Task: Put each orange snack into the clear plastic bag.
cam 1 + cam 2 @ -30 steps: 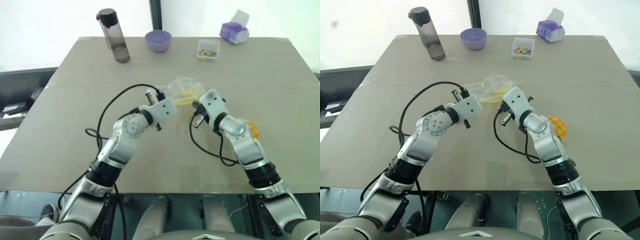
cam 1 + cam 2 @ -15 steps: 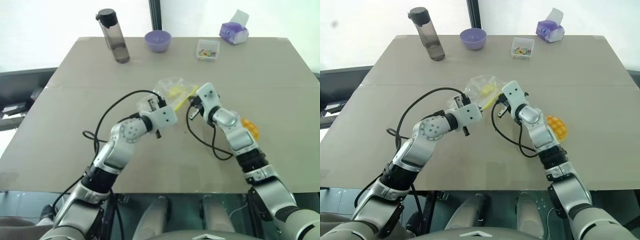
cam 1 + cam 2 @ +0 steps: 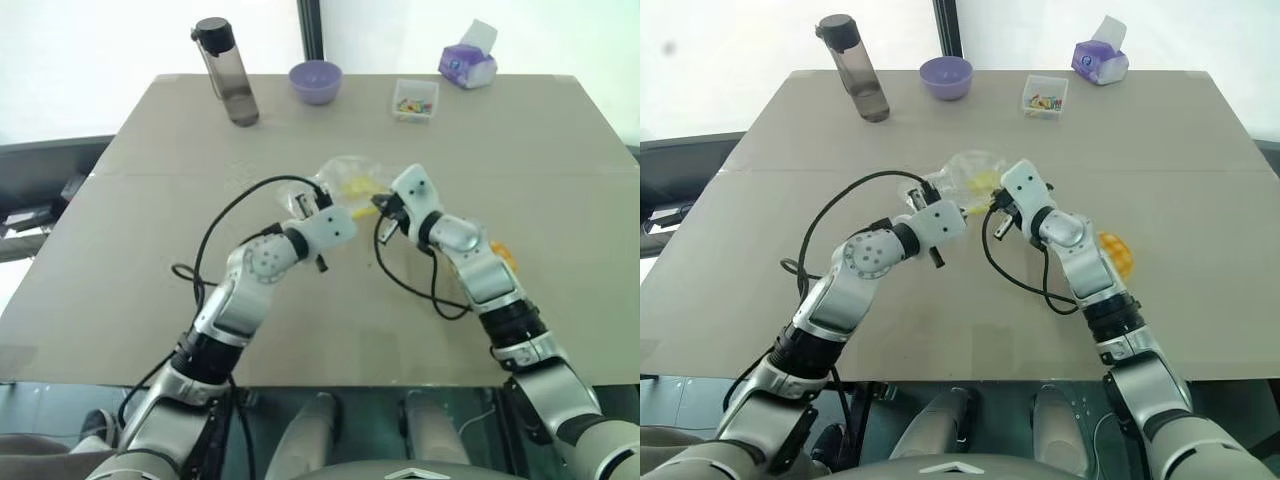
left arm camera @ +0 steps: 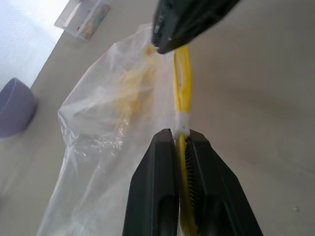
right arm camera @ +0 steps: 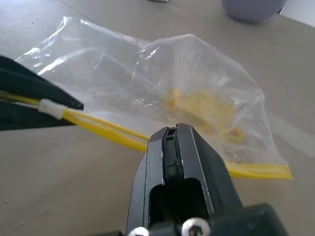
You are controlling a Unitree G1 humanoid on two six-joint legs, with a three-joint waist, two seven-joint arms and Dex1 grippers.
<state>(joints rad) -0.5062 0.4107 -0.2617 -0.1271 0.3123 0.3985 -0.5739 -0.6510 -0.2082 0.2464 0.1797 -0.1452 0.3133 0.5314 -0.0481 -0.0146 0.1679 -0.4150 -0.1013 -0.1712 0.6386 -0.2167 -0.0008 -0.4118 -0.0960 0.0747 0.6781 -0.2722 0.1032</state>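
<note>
We have the left gripper point(image 4: 181, 147) clenched on the yellow strip point(image 4: 182, 93) at the mouth of the clear plastic bag point(image 3: 350, 182), right by the white slider. The bag sits just above table centre, roughly 12 o'clock from both wrists, lifted a little at its mouth edge. The right gripper point(image 5: 172, 135) is pinched shut at the same mouth edge; it seems to nip the film there, but we cannot tell for sure. Both grippers work the bag along the strip, the left at the slider end, the right about midway.

The orange snack point(image 3: 1116, 253) lies on the table point(image 3: 150, 240) at about 3 o'clock from the bag, tucked just behind the right forearm, outside the bag. We judge the task early: the mouth looks closed, both strip halves run together (opening seems to be the step in hand), and the snack is not yet picked or bagged. Yellowish bits show through the bag's film; what they are is unclear.

No readable brand, label or writing anywhere.
</note>
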